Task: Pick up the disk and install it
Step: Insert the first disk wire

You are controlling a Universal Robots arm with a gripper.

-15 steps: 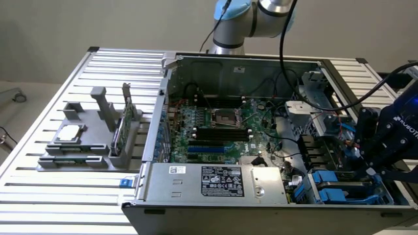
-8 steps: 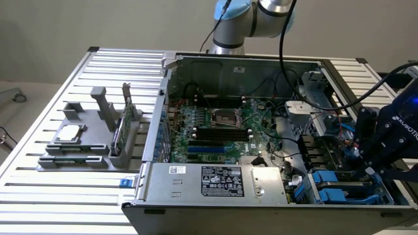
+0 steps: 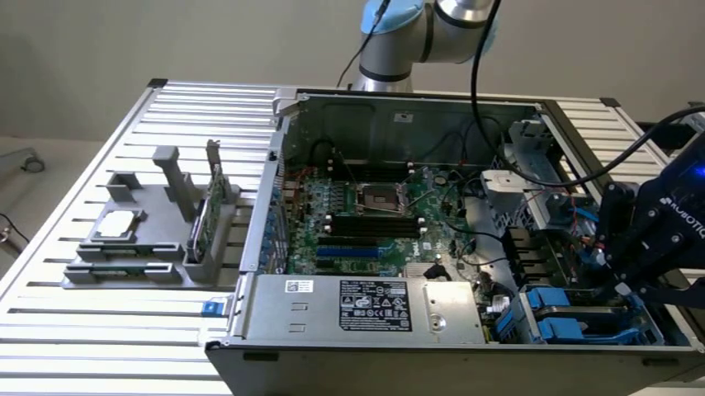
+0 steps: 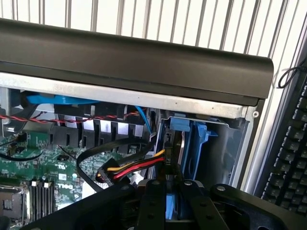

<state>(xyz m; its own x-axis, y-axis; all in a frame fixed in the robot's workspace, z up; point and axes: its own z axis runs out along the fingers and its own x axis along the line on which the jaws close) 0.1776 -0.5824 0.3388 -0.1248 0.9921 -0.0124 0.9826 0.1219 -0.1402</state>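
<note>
The claw (image 4: 172, 189), almost closed on what looked like the blue-railed disk (image 4: 189, 143) standing in the computer case's (image 3: 364, 305) drive bay by the surface's (image 3: 111, 330) front edge, risked jamming it askew or pinching the red-and-yellow power cable (image 4: 139, 165) alongside.

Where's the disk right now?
The disk stands in the computer case's near corner on the exterior view's right, beside the power supply, with the gripper shut on it.

Lab: slotted aluminium bench (image 3: 111, 346), opened computer case (image 3: 385, 375).
</note>
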